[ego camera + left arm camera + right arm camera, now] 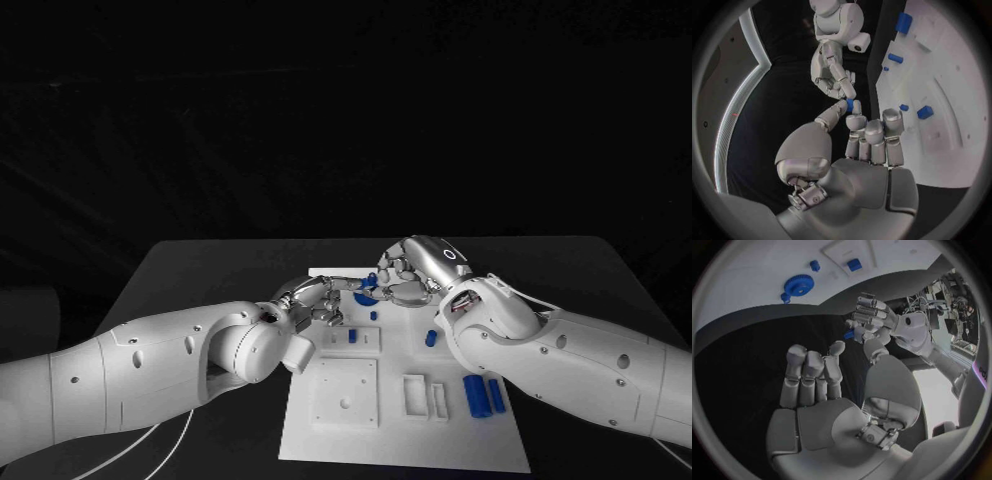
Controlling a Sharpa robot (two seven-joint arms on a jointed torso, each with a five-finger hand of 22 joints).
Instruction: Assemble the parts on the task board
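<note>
No legible text or labels

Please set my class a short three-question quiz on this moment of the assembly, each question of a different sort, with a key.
1. Fill the gap: the blue gear lies on the white ____.
2. Which one pinches the small blue part above the table? A. the left robot hand B. the right robot hand C. neither
3. True or false: the right robot hand grips the blue gear.
Key: 1 task board; 2 A; 3 false.
</note>
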